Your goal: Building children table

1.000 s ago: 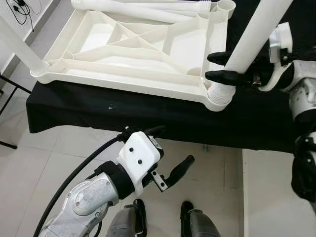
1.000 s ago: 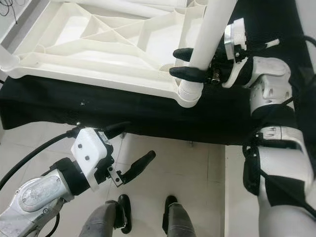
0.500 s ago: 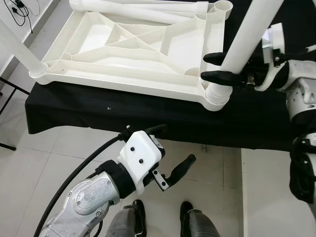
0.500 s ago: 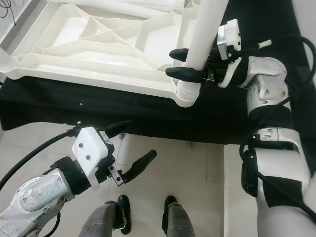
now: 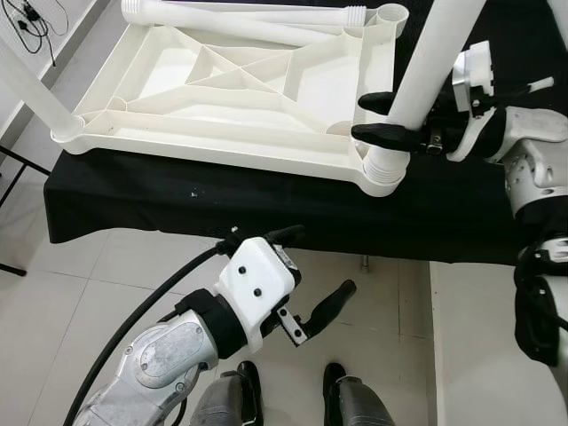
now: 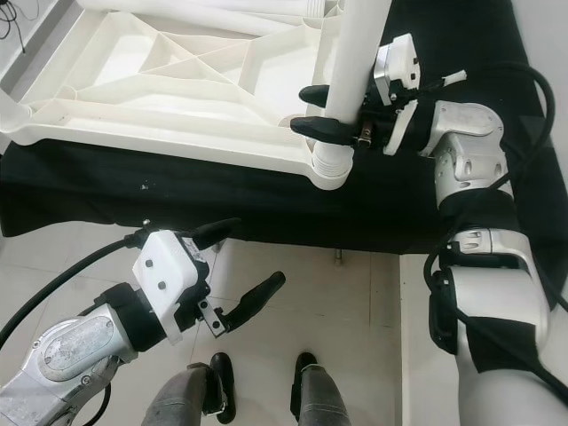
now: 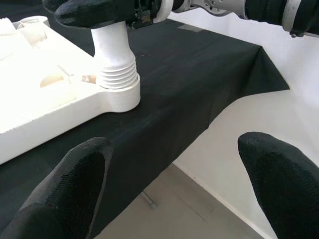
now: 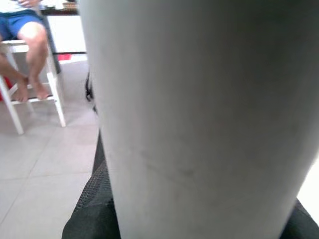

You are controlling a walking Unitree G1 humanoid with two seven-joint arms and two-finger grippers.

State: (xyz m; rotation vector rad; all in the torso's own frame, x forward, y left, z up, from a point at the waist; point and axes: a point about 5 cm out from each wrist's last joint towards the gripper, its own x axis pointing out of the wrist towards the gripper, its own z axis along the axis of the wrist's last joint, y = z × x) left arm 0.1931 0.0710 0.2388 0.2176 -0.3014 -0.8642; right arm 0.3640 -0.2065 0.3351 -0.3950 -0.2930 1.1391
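An upside-down white plastic table top [image 5: 240,89] lies on a black-covered table [image 5: 266,213]. A white table leg [image 5: 430,58] stands in its near right corner socket [image 5: 383,169], its threaded end [image 7: 117,72] partly in. My right gripper [image 5: 383,117] is shut on that leg just above the socket. Another leg [image 5: 31,89] stands in the near left corner, and a loose leg [image 5: 240,19] lies across the far edge. My left gripper [image 5: 306,271] hangs open in front of the table's front edge, with nothing between its fingers.
The black cloth drops over the table's front edge [image 5: 222,231]. Pale floor tiles [image 5: 80,293] lie below, with my feet [image 5: 288,399] on them. A seated person's legs [image 8: 30,45] and a white stool show behind the leg in the right wrist view.
The camera has shifted slightly. My right gripper and the leg it holds have drifted a little left and up in the picture; the left gripper stays open in front of the table.
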